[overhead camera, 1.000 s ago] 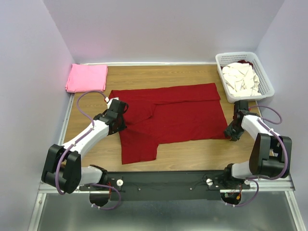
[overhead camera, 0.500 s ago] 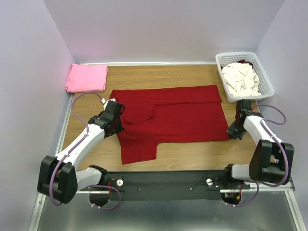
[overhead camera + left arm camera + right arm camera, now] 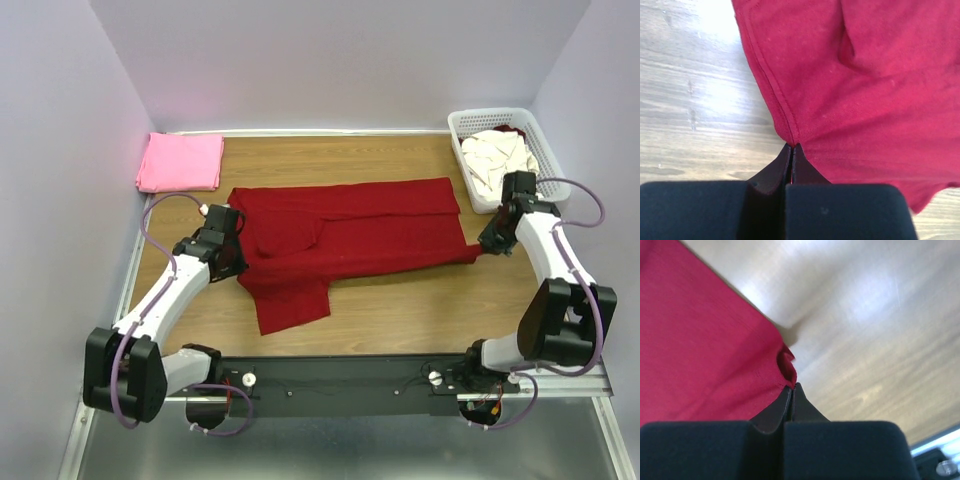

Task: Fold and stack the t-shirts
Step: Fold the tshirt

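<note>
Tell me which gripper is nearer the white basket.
Right. The right gripper pinches the red shirt close beside the basket; the left gripper holds the shirt's opposite edge, across the table.

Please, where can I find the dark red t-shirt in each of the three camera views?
Top external: the dark red t-shirt lies spread across the middle.
Left wrist: it fills the right side, edge pinched by the left gripper.
Right wrist: it fills the left side, corner pinched by the right gripper.
Shared landmark: the wooden tabletop.

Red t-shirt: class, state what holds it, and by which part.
Both grippers hold the dark red t-shirt: left gripper pinches its hemmed left edge, right gripper its near right corner.
</note>
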Action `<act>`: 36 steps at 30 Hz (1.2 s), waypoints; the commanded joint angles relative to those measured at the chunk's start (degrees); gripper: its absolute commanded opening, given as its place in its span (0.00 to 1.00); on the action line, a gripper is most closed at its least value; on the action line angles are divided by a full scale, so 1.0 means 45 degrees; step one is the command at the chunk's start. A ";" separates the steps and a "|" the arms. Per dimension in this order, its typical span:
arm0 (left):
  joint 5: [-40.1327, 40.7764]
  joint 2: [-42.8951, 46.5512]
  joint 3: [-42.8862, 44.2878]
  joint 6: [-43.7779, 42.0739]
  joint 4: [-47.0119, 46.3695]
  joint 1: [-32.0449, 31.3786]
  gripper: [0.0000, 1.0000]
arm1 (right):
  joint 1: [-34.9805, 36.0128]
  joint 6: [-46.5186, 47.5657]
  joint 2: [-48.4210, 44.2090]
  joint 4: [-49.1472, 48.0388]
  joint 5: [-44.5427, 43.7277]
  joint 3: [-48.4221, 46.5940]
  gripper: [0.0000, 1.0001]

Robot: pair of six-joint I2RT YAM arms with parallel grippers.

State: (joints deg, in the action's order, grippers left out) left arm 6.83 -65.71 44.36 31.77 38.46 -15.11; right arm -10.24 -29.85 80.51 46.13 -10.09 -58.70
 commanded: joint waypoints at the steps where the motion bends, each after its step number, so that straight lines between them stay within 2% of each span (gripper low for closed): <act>1: -0.0578 -0.0514 0.0337 -0.0983 -0.0361 0.0836 0.00 | -0.0069 0.0752 0.0914 -0.0016 0.0112 -0.1173 0.01; 7: -0.1301 -0.1353 0.0882 -0.1707 -0.0889 0.1737 0.00 | 0.0556 0.0968 0.2593 -0.0407 0.0250 -0.2188 0.01; 20: -0.1440 -0.3697 0.2876 -0.2313 -0.1300 0.2089 0.00 | 0.1103 0.1417 0.4276 -0.1032 -0.1527 -0.3889 0.01; 27: -0.1303 -0.4420 0.3228 -0.2470 -0.1690 0.2206 0.00 | 0.1961 0.1398 0.5330 -0.1130 -0.1879 -0.4788 0.01; 36: -0.0795 -0.5201 0.3423 -0.2451 -0.2237 0.2226 0.00 | 0.2197 0.1242 0.6151 -0.1266 -0.2582 -0.4964 0.01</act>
State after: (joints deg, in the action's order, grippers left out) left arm 0.62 -88.03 58.15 21.82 30.28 -5.58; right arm -0.36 -24.34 106.76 41.54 -17.26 -79.46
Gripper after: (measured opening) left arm 0.009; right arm 0.011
